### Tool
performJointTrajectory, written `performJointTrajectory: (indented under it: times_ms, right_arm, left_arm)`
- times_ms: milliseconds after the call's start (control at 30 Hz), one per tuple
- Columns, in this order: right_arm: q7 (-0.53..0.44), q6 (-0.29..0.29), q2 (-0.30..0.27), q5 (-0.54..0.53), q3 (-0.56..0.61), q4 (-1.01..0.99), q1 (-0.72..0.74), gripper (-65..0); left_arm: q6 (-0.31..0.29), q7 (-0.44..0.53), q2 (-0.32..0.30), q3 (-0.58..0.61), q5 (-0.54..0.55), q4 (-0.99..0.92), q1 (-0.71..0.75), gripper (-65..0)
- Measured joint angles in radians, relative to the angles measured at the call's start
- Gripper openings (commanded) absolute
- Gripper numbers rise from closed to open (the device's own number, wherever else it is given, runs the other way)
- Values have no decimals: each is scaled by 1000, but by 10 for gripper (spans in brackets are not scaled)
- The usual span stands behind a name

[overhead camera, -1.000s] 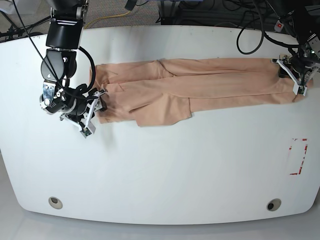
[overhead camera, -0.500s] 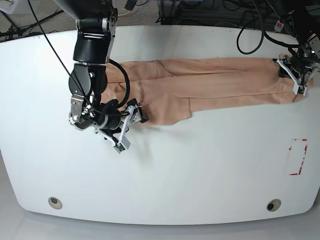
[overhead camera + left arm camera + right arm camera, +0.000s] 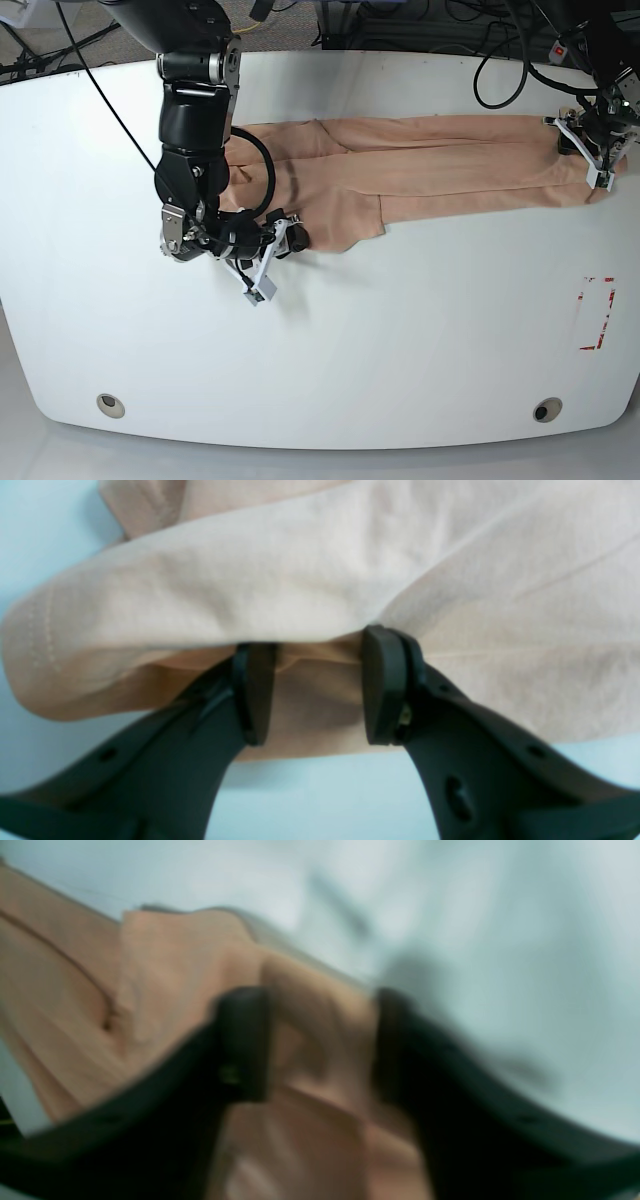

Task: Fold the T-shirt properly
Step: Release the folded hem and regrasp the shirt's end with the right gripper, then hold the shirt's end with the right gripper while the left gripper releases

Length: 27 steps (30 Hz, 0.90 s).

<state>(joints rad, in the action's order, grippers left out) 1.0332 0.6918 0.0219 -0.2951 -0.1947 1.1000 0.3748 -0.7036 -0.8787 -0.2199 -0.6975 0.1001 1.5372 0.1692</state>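
The shirt [image 3: 420,160] lies in a long band across the far half of the table [image 3: 400,340]. My left gripper [image 3: 312,690] is part open at a fold at its right end. My right gripper [image 3: 285,238] is part open at the near edge of the left part. I judge it light, limp, slip-prone; grip hems or doubled edges.
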Motion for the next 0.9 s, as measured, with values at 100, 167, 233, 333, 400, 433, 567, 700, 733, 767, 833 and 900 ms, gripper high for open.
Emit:
performJointTrajectory:
  times_ms: [100,167,233,333,400,433,567,700,733,767,833,900]
  right_arm:
    - [-2,0,19,-4,3,0,0,-650]
    - [-1,0,30,-2,2,13,-8,-650]
    - [-2,0,36,-4,3,78,-37,-650]
    - [14,1,36,-6,0,225,-92,-650]
    - [64,1,35,-8,-2,315,-118,-650]
    - [94,3,33,-8,-3,355,-133,-650]
    - [154,0,31,-6,-7,526,-233,-650]
    - [157,2,15,-18,0,637,-323,-650]
    - [158,8,8,-18,-1,637,-335,-650]
    - [157,7,0,-18,-2,636,-343,-650]
    - [154,7,-20,-6,-5,635,-362,-650]
    - [132,7,-34,-5,-18,634,-377,-650]
  left_arm:
    - [0,1,-1,0,1,-1,0,-394]
    - [0,0,-3,0,1,-2,0,-394]
    - [0,0,-2,0,0,-2,0,-394]
    - [0,0,-3,1,0,-2,-1,-394]
    - [0,1,-3,2,1,-2,0,-394]
    - [0,0,-3,2,-3,-2,0,-394]
    - [0,1,-5,3,-2,-3,-2,-394]
    - [0,1,-5,3,-2,-4,-1,-394]
    - [0,1,-6,4,-2,-4,-2,-394]
    - [0,1,-6,3,-2,-4,-1,-394]
    - [0,1,-6,3,-2,-4,0,-394]
    - [0,2,-5,4,-2,-4,-1,-394]
